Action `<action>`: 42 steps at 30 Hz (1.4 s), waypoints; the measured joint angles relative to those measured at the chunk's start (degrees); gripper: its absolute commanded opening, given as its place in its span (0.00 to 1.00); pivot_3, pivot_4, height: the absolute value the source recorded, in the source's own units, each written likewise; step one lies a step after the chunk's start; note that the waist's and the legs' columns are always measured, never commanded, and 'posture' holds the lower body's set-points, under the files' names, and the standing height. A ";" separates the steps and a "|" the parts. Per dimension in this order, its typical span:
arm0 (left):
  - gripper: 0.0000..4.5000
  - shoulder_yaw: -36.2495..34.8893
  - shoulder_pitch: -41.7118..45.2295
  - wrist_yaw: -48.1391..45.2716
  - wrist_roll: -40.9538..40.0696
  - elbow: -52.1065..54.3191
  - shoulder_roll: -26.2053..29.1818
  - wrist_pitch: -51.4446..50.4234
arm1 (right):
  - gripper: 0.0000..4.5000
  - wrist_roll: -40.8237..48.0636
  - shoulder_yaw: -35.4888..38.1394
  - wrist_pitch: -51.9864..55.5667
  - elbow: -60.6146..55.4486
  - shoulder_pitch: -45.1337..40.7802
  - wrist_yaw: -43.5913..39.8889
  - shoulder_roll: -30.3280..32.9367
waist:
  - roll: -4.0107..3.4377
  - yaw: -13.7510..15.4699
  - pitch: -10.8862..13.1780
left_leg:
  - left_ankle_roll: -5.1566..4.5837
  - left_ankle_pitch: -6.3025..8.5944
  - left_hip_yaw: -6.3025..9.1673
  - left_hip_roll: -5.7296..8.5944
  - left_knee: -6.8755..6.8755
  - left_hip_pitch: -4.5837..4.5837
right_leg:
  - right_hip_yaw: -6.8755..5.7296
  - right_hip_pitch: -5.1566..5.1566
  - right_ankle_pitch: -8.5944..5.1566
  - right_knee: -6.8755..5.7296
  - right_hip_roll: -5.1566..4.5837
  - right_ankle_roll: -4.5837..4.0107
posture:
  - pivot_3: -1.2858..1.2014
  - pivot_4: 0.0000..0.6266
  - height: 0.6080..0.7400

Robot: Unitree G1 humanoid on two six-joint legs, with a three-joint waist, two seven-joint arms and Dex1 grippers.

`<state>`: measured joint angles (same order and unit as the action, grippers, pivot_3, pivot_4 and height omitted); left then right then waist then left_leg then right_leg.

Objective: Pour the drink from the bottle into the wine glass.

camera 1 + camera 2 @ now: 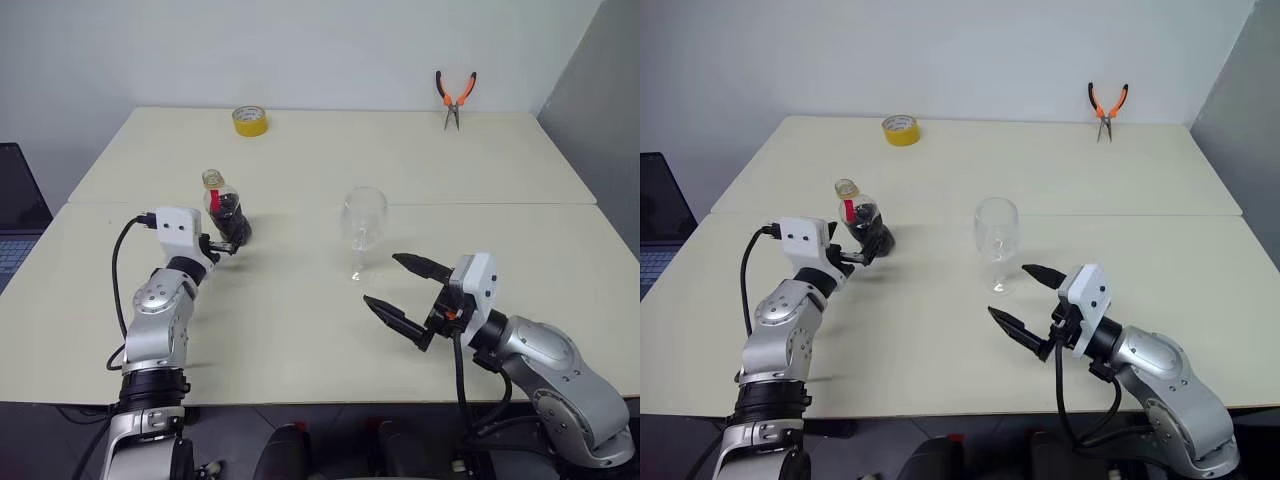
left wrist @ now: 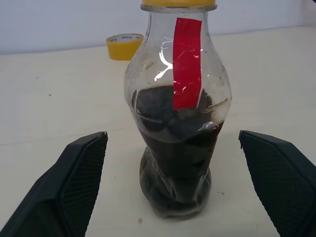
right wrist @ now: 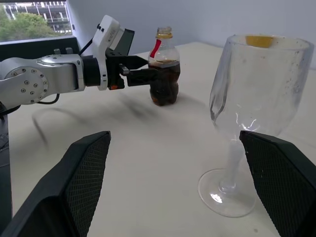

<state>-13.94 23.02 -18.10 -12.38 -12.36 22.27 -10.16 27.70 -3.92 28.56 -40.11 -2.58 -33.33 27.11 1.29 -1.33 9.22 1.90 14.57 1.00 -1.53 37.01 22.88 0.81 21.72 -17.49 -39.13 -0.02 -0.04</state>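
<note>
Bottle: I see the small squat clear plastic bottle (image 1: 226, 208) with open mouth, yellow-orange neck ring and red label strip, upright on the pale counter (image 1: 300, 330), left of centre.
Drink: dark, nearly black liquid (image 2: 175, 163) fills the bottle's lower half.
Left claw (image 2: 177, 192): fingers spread wide on either side of the bottle's base, not touching it.
Wine glass: clear stemmed wine glass (image 1: 362, 225), upright, empty, right of the bottle.
Right claw (image 1: 398, 285): fingers apart, holding nothing, near side of the glass.
Far edge: yellow tape roll (image 1: 249, 120); orange-handled pliers (image 1: 455, 97).
</note>
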 measured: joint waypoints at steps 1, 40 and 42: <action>1.00 0.04 0.63 -0.03 0.02 -0.93 0.00 0.30 | 0.99 -0.01 -0.08 0.00 -0.01 -0.41 0.14 -0.03 | 0.00 0.00 0.00 | 0.00 0.00 0.00 0.00 0.00 0.00 | 0.00 0.00 0.00 0.00 0.00 0.00 | 0.52 0.24 1.00; 0.19 19.53 21.31 -14.46 13.48 -10.98 2.98 16.92 | 1.00 -0.59 2.04 1.18 -0.44 -4.88 7.74 -3.52 | 0.09 1.03 0.06 | 0.03 -0.02 -0.10 0.06 0.03 0.05 | 0.09 0.05 0.01 0.02 0.00 0.01 | 0.52 0.24 1.00; 0.19 21.84 23.01 -16.11 15.55 -13.35 3.11 21.23 | 1.00 -0.64 2.13 1.37 -0.43 -5.59 8.70 -3.74 | 0.09 1.00 0.06 | 0.02 -0.01 -0.08 0.05 0.02 0.06 | 0.07 0.06 0.01 0.01 0.01 0.01 | 0.52 0.24 1.00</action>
<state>7.90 46.03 -34.21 3.17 -25.72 25.38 11.07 27.06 -1.78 29.93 -40.54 -8.16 -24.63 23.38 1.38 -0.33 9.27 1.92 14.56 0.92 -1.48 37.04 22.94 0.87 21.79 -17.48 -39.12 0.00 -0.03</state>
